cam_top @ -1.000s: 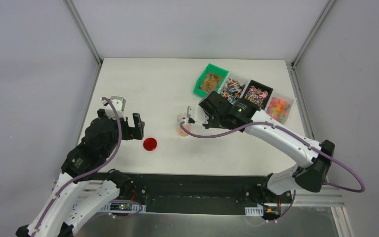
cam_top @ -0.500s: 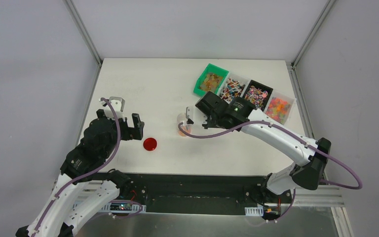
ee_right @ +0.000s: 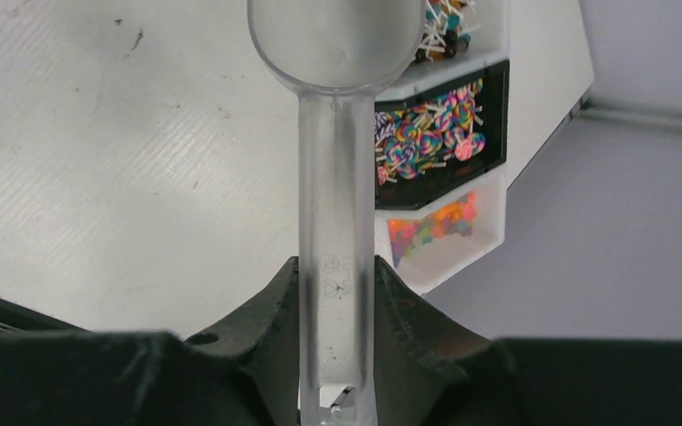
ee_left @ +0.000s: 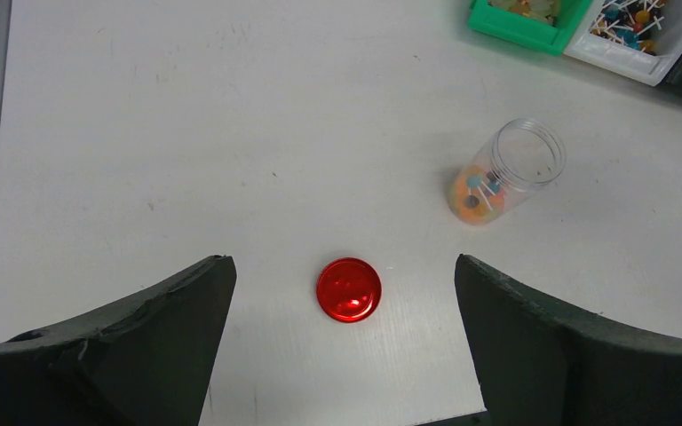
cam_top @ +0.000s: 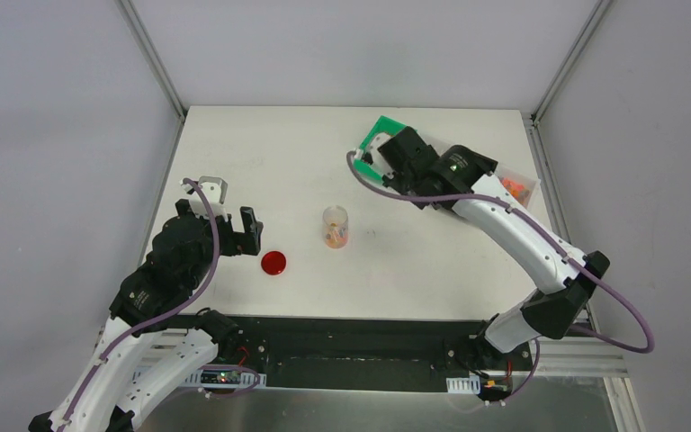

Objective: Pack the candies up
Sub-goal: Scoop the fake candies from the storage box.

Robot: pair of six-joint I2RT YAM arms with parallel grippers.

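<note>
A clear jar stands open mid-table with a few orange and multicolour candies at its bottom. The flat red lid lies left of it on the table. More candies fill the bins at the back right: multicolour lollipops in a black bin and orange-pink sweets in a clear bin. My right gripper is shut on the handle of the clear plastic scoop, held over the table just in front of the white and black bins; its bowl looks empty. My left gripper is open and empty, hovering just before the lid.
A row of bins runs along the back right: the green one, a white one with lollipops, a black one, then a clear one. My right arm hides most of them from above. The table's right edge lies just beyond the bins.
My right gripper has lifted the scoop away from the jar and swung it back to the bins. The jar now stands uncovered. My left arm has not moved.
</note>
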